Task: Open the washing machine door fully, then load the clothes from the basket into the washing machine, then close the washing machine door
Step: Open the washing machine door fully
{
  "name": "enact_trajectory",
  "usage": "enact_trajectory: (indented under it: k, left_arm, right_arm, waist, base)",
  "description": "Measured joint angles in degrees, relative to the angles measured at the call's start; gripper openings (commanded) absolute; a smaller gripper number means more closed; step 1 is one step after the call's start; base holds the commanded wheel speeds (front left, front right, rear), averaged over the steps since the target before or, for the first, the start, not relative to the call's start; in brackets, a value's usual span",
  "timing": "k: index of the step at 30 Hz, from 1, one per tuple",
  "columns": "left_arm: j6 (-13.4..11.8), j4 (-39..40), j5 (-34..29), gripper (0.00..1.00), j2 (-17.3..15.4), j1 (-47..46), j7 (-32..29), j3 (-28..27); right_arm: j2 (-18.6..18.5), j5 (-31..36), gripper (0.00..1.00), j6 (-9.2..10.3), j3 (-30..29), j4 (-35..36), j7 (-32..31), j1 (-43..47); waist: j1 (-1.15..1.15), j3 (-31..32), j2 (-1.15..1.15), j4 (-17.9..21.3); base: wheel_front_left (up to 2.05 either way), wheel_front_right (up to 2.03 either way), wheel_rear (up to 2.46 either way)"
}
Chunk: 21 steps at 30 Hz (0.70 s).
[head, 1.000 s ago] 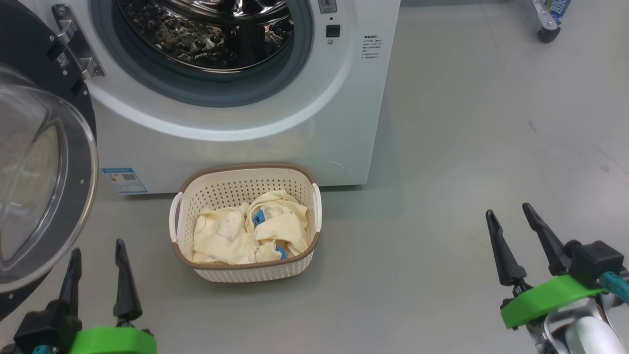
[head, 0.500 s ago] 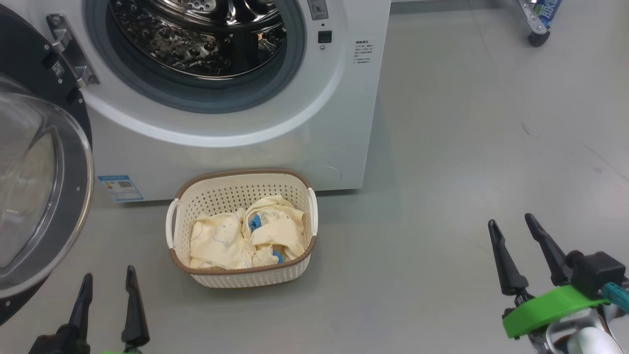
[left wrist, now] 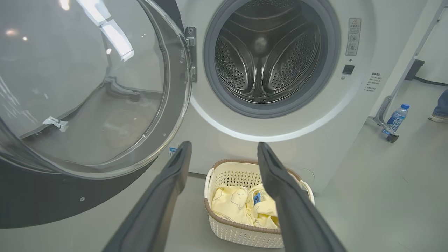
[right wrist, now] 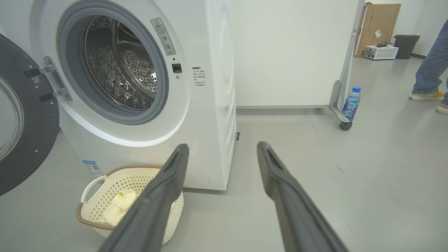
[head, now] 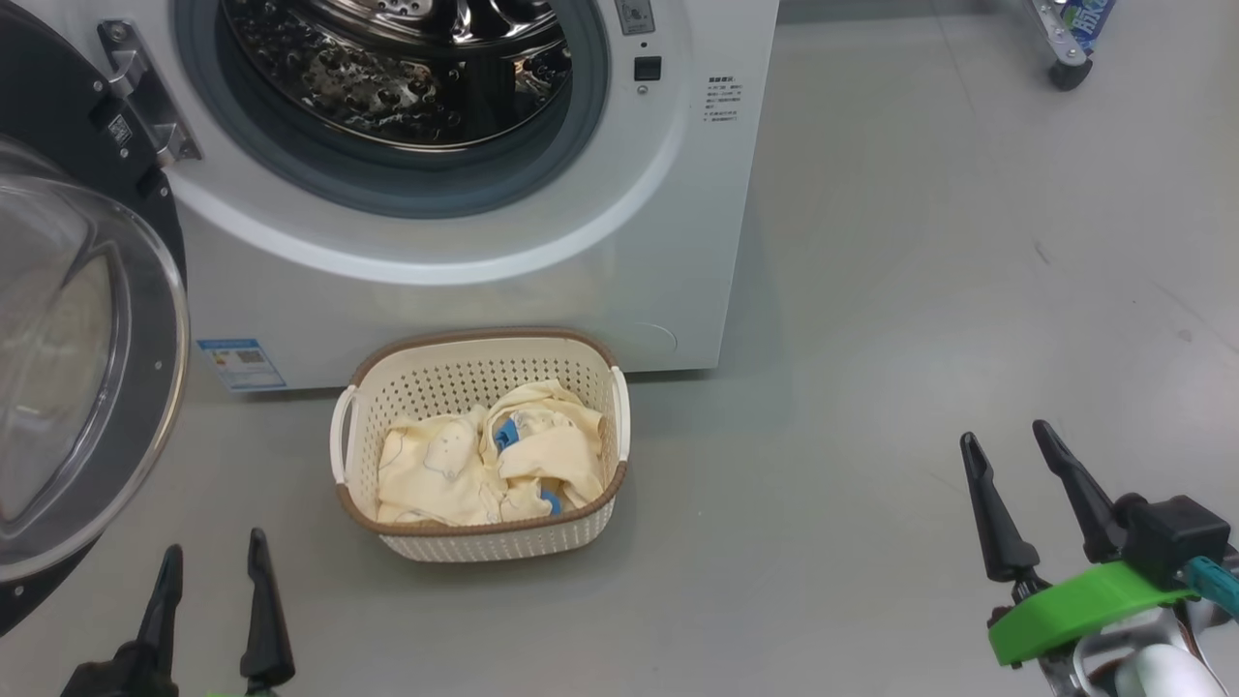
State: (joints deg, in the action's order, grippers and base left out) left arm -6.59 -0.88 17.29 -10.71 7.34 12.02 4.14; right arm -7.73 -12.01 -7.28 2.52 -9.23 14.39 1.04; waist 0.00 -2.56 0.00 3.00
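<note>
The white washing machine (head: 465,290) stands with its drum (left wrist: 262,59) showing. Its door (head: 68,319) is swung wide out to the left, black rim and clear glass bowl facing me. On the floor right in front of the machine sits the cream basket (head: 479,537), holding pale yellow clothes (head: 494,465) with blue trim. My left gripper (head: 215,547) hangs open at the lower left, short of the basket, nothing between its fingers. My right gripper (head: 1009,434) stands open far to the basket's right, over bare floor.
Grey floor spreads to the right of the machine. A water bottle (right wrist: 350,103) stands by a wheeled frame foot (right wrist: 341,119) behind it. A person's legs and shoes (right wrist: 428,70) show at the far right, with a cardboard box (right wrist: 379,24) and a bin beyond.
The head camera shifted a little, so the whole scene slid in view. My left gripper sits lower in the picture than a second ago; the right one barely moved. The basket and door stay put.
</note>
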Motion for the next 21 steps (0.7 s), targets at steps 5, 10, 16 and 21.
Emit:
enact_trajectory:
  k: [5,10,16,21]
  left_arm:
    - [0.3,-1.0,0.0,1.00,-0.2,-0.1,0.6,-0.1]
    - [0.3,-1.4,0.4,1.00,-0.2,-0.4,1.1,-0.3]
    - [0.5,-2.1,0.6,1.00,-0.3,-1.0,1.4,-0.4]
    - [0.8,-2.4,0.6,1.00,-0.5,-1.8,1.6,-0.3]
  right_arm:
    - [0.1,0.0,1.00,0.00,-0.1,0.0,0.0,0.0]
    - [0.1,0.0,1.00,0.00,-0.3,-0.1,0.0,0.0]
    - [0.2,0.0,1.00,0.00,-0.5,-0.2,0.0,0.0]
    - [0.4,0.0,1.00,0.00,-0.6,-0.2,0.0,-0.1]
  waist:
    - [0.00,-0.1,0.00,0.1]
    - [0.00,-0.2,0.00,0.1]
    - [0.00,-0.4,0.00,-0.1]
    - [0.00,-0.8,0.00,-0.4]
  base:
    - [0.00,0.00,0.00]
    - [0.00,0.00,0.00]
    - [0.00,0.00,0.00]
    - [0.00,0.00,0.00]
